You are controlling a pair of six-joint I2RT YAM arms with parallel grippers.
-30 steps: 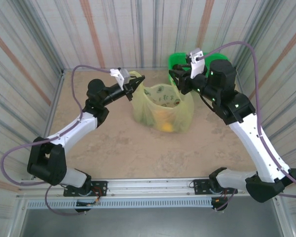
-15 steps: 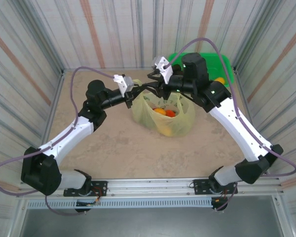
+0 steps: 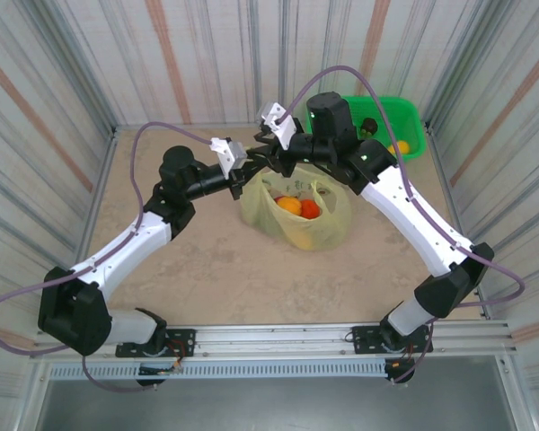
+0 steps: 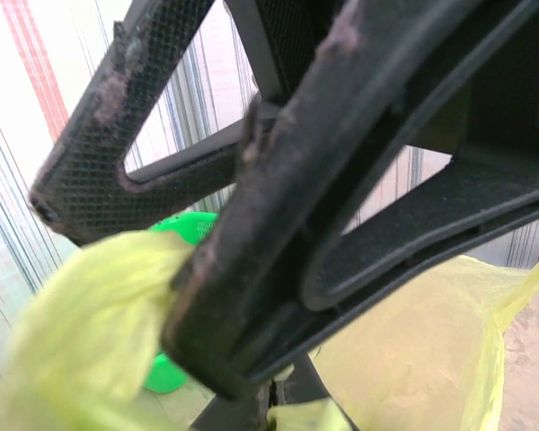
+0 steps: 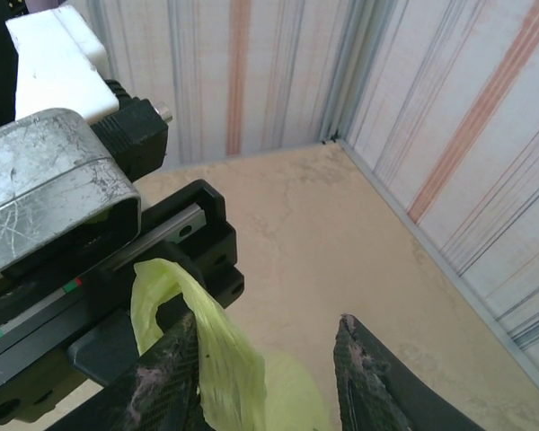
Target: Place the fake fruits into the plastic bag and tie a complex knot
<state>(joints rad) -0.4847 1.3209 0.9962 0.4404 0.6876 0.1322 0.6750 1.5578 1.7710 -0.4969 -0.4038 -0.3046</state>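
The plastic bag sits far-centre on the table with fake fruits inside. The left gripper pinches its raised handle; the right gripper, just beside it, stands spread, the handle strip against one finger

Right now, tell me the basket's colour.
The basket is bright green, clearest in the top external view.

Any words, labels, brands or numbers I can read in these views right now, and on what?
No text can be read.
On the thin translucent yellow-green plastic bag, any print is too small to make out.
On the bright green plastic basket, no lettering is visible.
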